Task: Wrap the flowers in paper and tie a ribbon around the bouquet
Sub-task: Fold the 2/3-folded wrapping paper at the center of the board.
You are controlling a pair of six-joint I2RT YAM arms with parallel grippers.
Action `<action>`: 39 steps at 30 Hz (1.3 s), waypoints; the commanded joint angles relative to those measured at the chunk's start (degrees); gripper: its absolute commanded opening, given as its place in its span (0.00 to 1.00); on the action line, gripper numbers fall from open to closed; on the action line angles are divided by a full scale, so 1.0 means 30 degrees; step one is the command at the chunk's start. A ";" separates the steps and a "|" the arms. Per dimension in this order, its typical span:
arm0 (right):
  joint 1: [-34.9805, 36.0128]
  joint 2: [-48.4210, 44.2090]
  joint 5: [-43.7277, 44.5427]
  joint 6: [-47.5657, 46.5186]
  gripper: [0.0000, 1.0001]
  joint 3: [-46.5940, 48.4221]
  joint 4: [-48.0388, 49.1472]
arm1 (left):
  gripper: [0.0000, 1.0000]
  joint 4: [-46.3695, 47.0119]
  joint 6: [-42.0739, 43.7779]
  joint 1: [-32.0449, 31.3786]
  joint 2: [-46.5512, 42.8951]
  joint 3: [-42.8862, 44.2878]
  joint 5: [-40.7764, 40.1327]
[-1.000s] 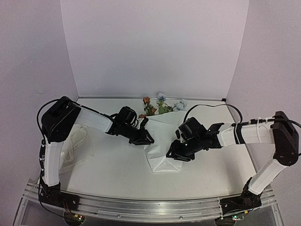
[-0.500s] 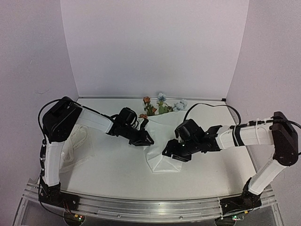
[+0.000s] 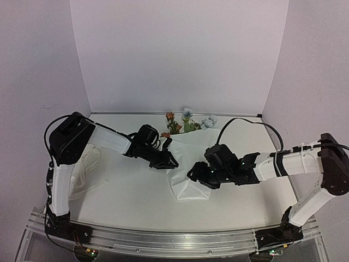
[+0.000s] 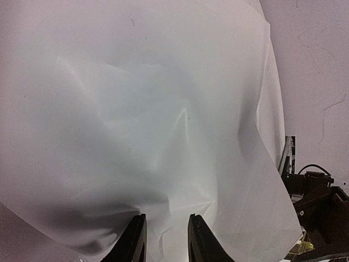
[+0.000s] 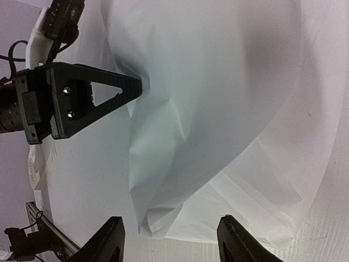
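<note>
Wrap stage, tie not yet started. The paper (image 3: 185, 153) lies mid-desk as a loose cone, narrow end near and wide end far. The flowers (image 3: 185, 123) poke out of the far end close to the back wall, stems hidden under the sheet. The left gripper (image 4: 163, 240) sits at the cone's left edge, fingers drawn close with a fold of paper bunched between them; this reads as a pinch on the sheet. The right gripper (image 5: 172, 240) hovers over the near right part of the cone, fingers spread wide and nothing in them, with paper layers visible below between the tips. The ribbon (image 3: 91, 162) is a pale loop on the desk (image 3: 136, 202) at the left, beside the left arm and well apart from the bundle. Step in hand, as a judgement: the right arm takes the loose right flap and folds it over while the left pins the other side. To do it well, bring the spread fingers down on one flap edge only, not the whole stack, and close fully before pulling. Pull across and slightly toward the near tip so the cone tightens at its narrow end. The sheet is thin and crinkly, likely to crease or slip, so go low and slow. Risks: dragging the flowers out of the far end, or the cone springing open once released.
</note>
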 commanded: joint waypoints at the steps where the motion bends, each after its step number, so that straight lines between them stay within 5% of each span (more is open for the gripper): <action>1: 0.0200 -0.0579 0.1202 0.0620 0.61 -0.0028 0.1003 | 0.29 0.0037 0.0395 -0.0060 -0.0587 0.0409 0.0110; 12: 0.0199 0.0984 0.1268 0.1394 0.27 0.0457 0.0932 | 0.28 0.0135 0.0488 -0.0061 -0.0315 0.0401 -0.0043; 17: 0.0203 0.0839 0.1000 0.0926 0.00 0.0339 0.0830 | 0.28 0.0029 0.0377 0.0149 -0.0003 0.0297 -0.0314; 25: 0.0439 0.0044 0.1160 -0.4675 0.00 0.0490 -0.3753 | 0.27 -0.0395 0.0086 0.0991 0.1021 0.0098 -0.0039; 33: 0.0440 0.1666 0.1638 -0.5189 0.00 0.0010 -0.2899 | 0.28 -0.0347 0.0380 0.1024 0.0703 0.0149 0.0137; 39: 0.0440 0.1926 0.3490 -0.4932 0.01 -0.0328 -0.2604 | 0.41 -0.2213 0.2094 0.0998 -0.2052 0.0013 -0.0294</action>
